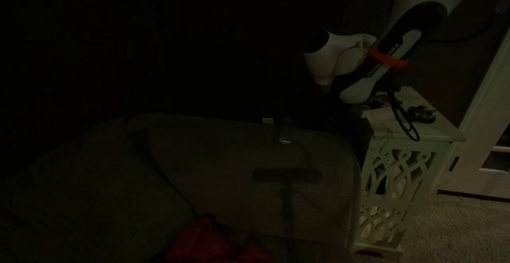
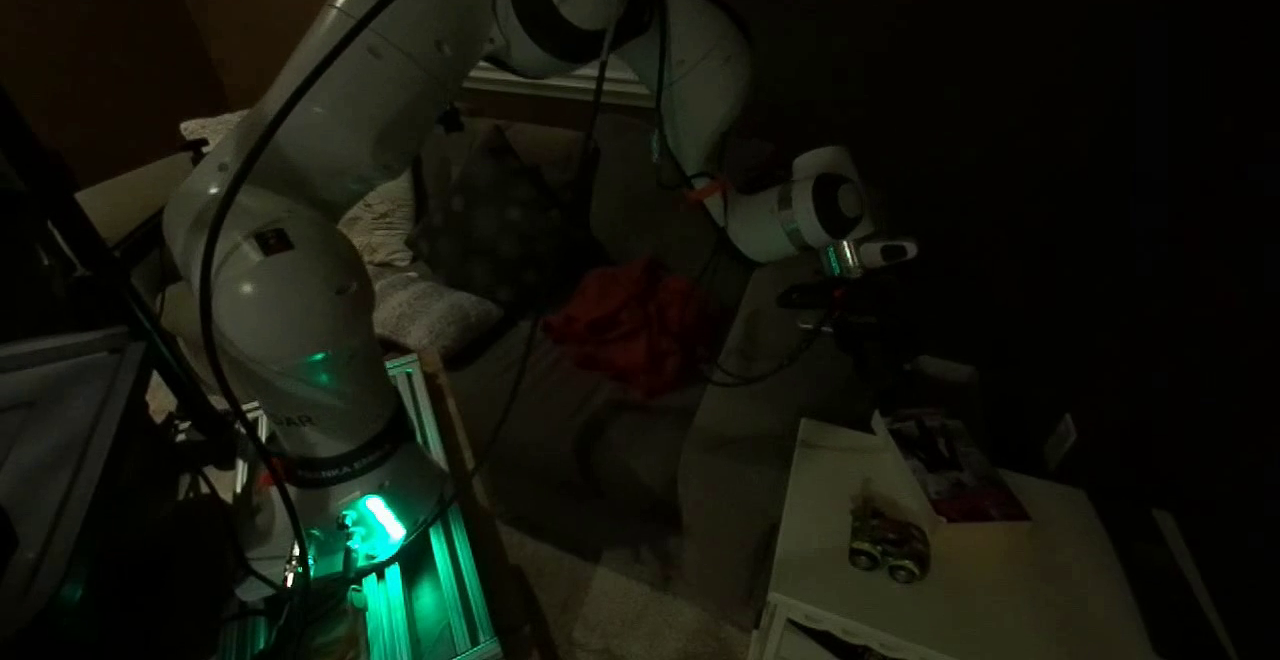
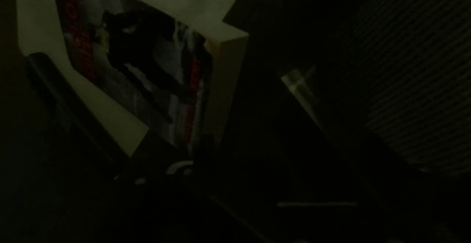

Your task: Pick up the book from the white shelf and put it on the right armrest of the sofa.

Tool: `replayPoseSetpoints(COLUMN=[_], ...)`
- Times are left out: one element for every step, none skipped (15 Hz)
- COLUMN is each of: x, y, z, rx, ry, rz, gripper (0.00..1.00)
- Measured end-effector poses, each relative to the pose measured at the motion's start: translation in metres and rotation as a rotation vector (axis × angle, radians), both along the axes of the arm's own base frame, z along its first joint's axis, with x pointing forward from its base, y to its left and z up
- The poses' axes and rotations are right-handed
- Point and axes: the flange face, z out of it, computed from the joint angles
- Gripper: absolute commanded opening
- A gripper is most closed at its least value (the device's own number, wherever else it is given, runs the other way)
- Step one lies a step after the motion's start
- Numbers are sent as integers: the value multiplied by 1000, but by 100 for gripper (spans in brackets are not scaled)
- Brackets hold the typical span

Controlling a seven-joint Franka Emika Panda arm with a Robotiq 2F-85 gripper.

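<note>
The book (image 2: 950, 465) lies on top of the white shelf (image 2: 1060, 580). In the wrist view the book (image 3: 143, 51) shows a dark figure and red lettering. It also shows partly behind the arm in an exterior view (image 1: 376, 101). The sofa's grey ribbed armrest (image 1: 310, 151) stands beside the shelf; its fabric (image 3: 415, 73) fills the right of the wrist view. My gripper (image 3: 165, 66) is open, its dark fingers apart on either side of the book's image, and nothing is held. In an exterior view the gripper (image 2: 865, 325) hangs above the armrest near the shelf; its fingertips are lost in darkness.
A green toy truck (image 2: 888, 545) stands on the shelf beside the book. A red cloth (image 2: 640, 330) lies on the sofa seat, with a dark cushion (image 2: 495, 215) behind. A cable (image 1: 402, 123) loops down from the arm over the shelf. The room is very dark.
</note>
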Motion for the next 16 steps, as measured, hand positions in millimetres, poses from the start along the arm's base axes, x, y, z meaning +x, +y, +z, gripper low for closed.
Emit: replayPoseSetpoints(x=[3,6,9,11,13,14,14,15,16,15,14,12,9,5,2,-2], y=[-1,-5,-11,-19,-26,-30,-32,-32,-31,-31,-33,-34,-35,-35,-33,-30], z=[-2,-4,-6,-9,-12,-14,-17,-19,-19,-20,-22,-24,-28,-34,-40,-47], rx=[-44,-88,-132,-176,-218,-248,-264,-269,-271,-276,-288,-308,-332,-357,-380,-403], ry=[-12,-25,-37,-47,-54,-61,-64,-66,-67,-75,-89,-104,-117,-124,-130,-138], rz=[4,5,3,-2,-13,-23,-28,-30,-29,-47,-70,-95,-122,-145,-167,-184], gripper=[100,100,100,100,100,100,100,100,100,100,100,100,100,100,100,100])
